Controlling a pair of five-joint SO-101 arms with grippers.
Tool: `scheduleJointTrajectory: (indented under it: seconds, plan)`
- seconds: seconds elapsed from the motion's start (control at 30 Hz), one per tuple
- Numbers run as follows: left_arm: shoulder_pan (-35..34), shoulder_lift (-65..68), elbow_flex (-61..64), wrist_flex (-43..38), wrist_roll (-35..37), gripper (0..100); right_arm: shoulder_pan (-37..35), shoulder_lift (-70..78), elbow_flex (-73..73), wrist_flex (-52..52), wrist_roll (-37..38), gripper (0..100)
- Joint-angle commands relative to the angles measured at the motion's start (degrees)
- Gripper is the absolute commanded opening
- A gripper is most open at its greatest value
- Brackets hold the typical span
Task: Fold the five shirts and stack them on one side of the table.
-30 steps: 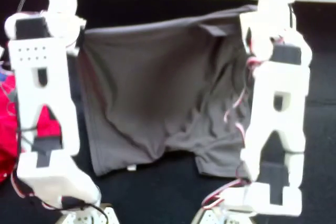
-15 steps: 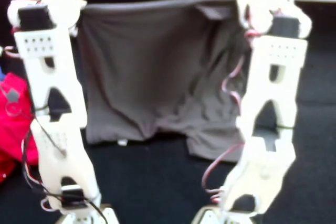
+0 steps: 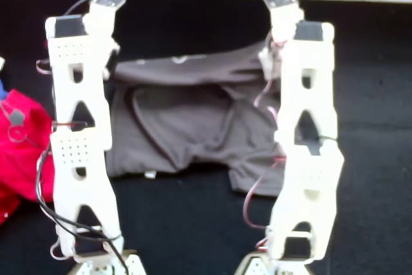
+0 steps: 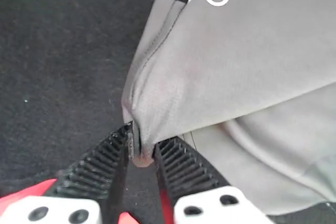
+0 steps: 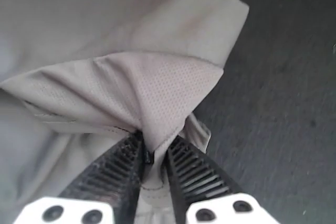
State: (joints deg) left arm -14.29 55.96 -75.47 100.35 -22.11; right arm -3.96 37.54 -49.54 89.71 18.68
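A grey shirt (image 3: 187,120) is laid on the dark counter (image 3: 373,127), with its far part folded over. One corner of the fold is pinched tight between the left fingers (image 4: 105,161). The other corner is pinched tight between the right fingers (image 5: 118,166). A red shirt (image 3: 22,140) is bunched beside the left arm.

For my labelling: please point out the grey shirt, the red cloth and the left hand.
grey shirt (image 3: 187,130), high view, middle of its body
red cloth (image 3: 24,159), high view, its middle
left hand (image 4: 142,148), left wrist view, midway between fingertips
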Motion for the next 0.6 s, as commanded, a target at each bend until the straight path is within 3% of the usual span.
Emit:
scheduleJointTrajectory:
  seconds: [0.0, 0.13, 0.3, 0.43, 0.57]
  plan:
    - [-1.9, -1.0, -0.2, 1.1, -0.4, 1, 1.3, -3.8, -1.3, 5.0, -0.1, 0.6]
    - [-4.1, -6.8, 8.4, 1.3, -0.4, 1, 1.4, -5.3, -0.7, 11.1, -0.1, 0.6]
    - [-2.2, -19.4, 33.8, 1.0, -3.3, 1, 2.4, -5.7, 3.8, 11.3, 0.0, 0.6]
    - [-0.1, -27.2, 48.6, 0.9, -5.0, 1, 4.8, -8.0, 12.6, 11.2, 0.2, 0.6]
    - [-0.1, -31.8, 56.3, -1.3, -5.1, 1, 6.5, -15.5, 25.4, 11.0, 5.1, 0.6]
